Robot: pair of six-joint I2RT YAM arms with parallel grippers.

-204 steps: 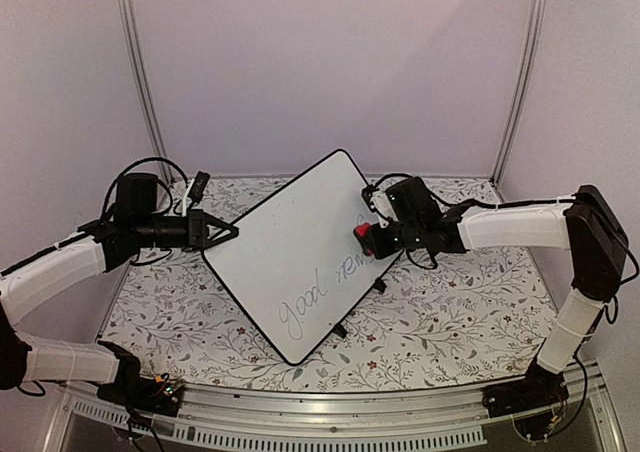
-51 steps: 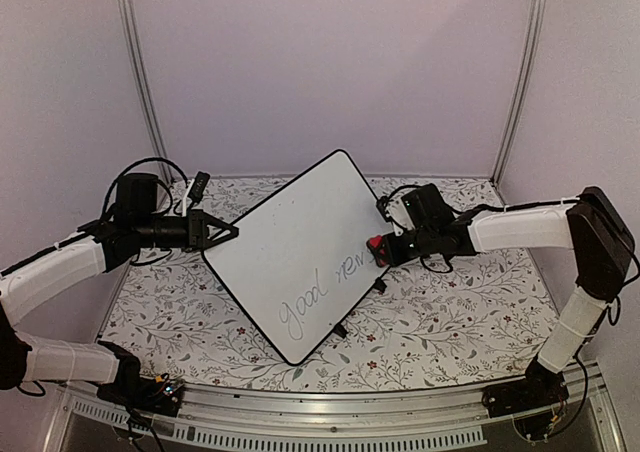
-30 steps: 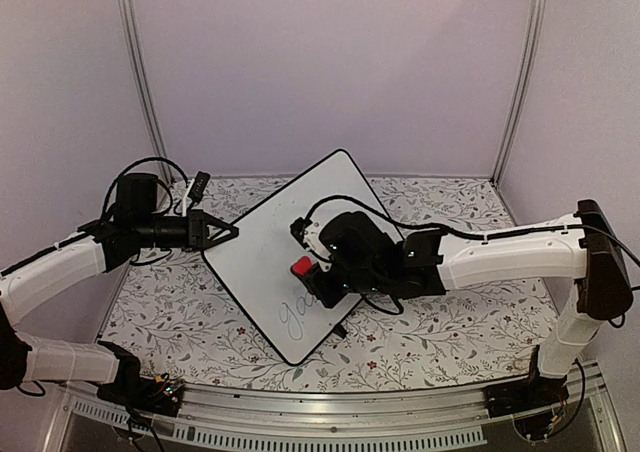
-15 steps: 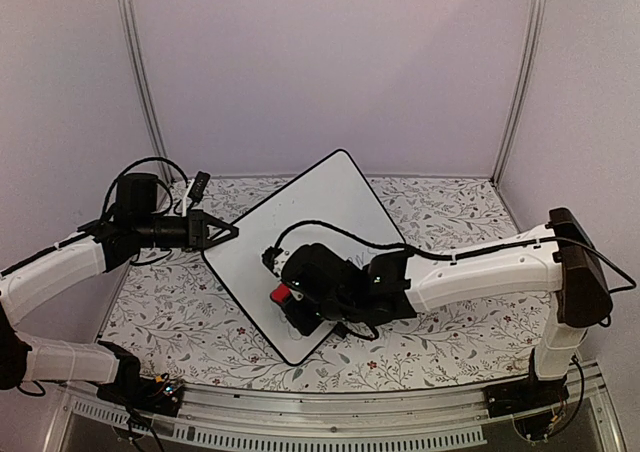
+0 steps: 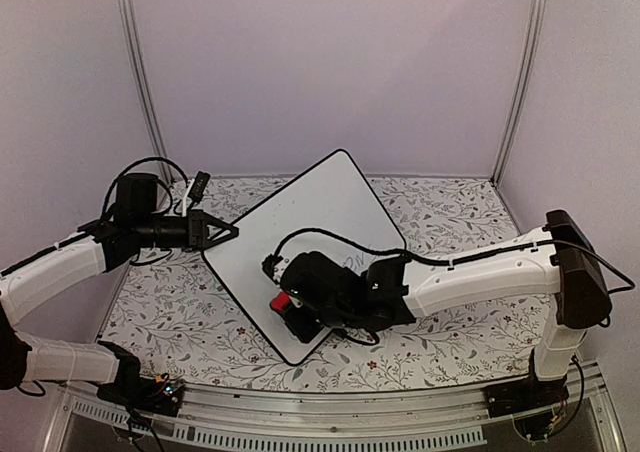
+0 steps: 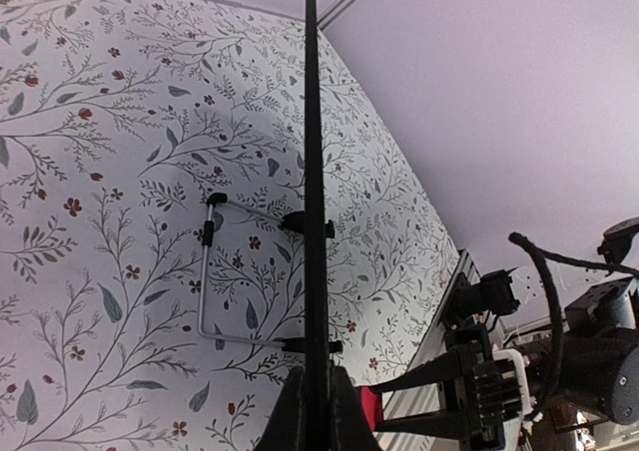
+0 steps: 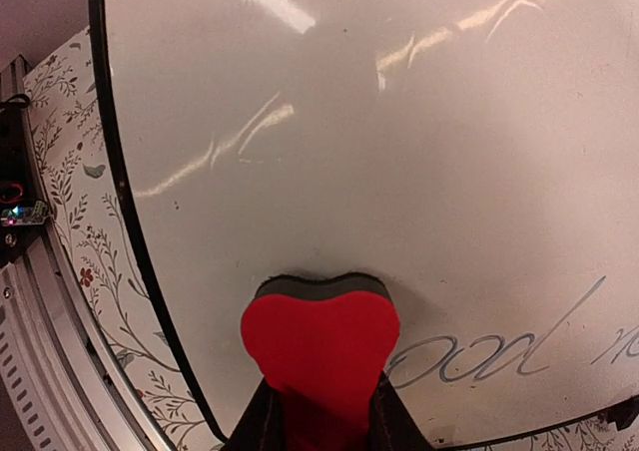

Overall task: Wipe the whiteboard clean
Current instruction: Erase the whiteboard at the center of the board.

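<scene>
Pinches the whiteboard point(image 5: 320, 212) at its left corner with the left gripper point(image 5: 230, 231), jaws closed onto the thin black frame point(image 6: 311, 172), keeping it propped and slanted on the floral tablecloth point(image 5: 450, 332). Clamps the red eraser point(image 7: 319, 356) tightly in the right gripper point(image 7: 319, 416), felt face against the whiteboard close to its lower-left edge. Arrives there from just inside the whiteboard's right edge, a moment's move down and left across the board. Leaves the grey handwriting point(image 7: 499, 356) largely intact all the same: loops readable just right of the eraser, running on toward the whiteboard's right side. Reads as a reposition to the start of the words rather than a finished wipe. Probably calls for a firm stroke back rightward along the line.
</scene>
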